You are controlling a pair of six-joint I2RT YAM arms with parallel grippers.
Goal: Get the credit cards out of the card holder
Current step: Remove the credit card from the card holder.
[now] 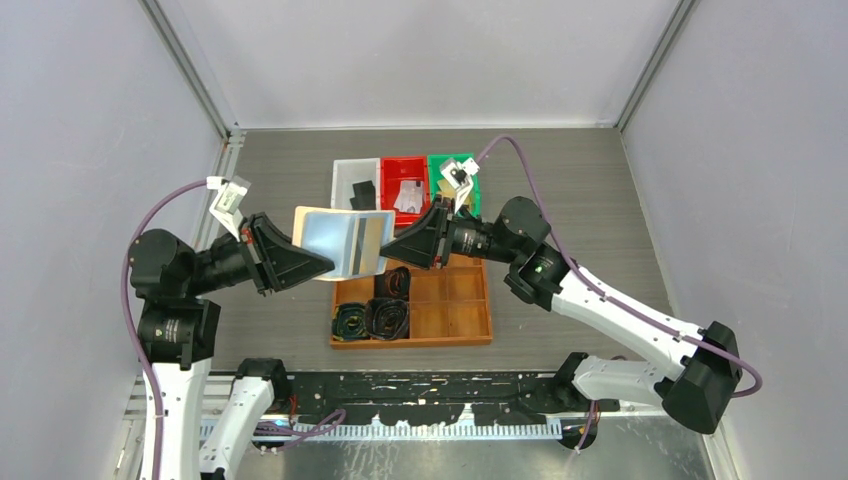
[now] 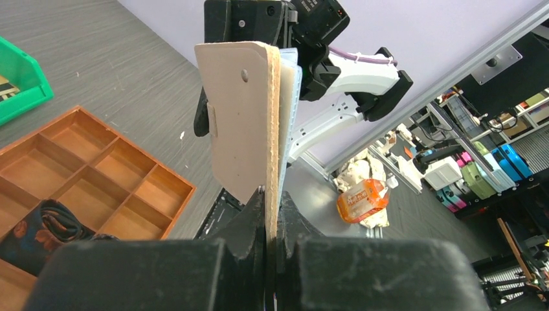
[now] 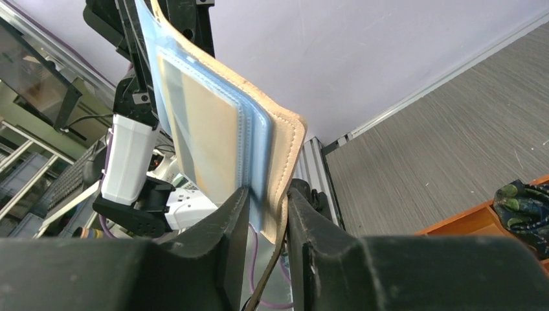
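1. Tan holder [image 1: 345, 242] hangs open in mid-air, at the tray's [image 1: 465, 310] 11 o'clock in the top view. Its silvery-blue pockets face that camera, and glare stops me from counting cards. From the right wrist I see one gold card [image 3: 207, 129] through a pocket; I can't make out any others.
2. Green bin [image 1: 434, 180] at 12 o'clock is partly hidden behind the right wrist.
3. Left gripper [image 1: 322, 266] is clamped tight on the holder's edge at its 8 o'clock. In its own view the tan cover stands upright from the pinched fingers.
4. Right gripper [image 1: 390, 248] straddles the opposite edge at 3 o'clock, jaws opening, with both fingers easing off cover and pockets.
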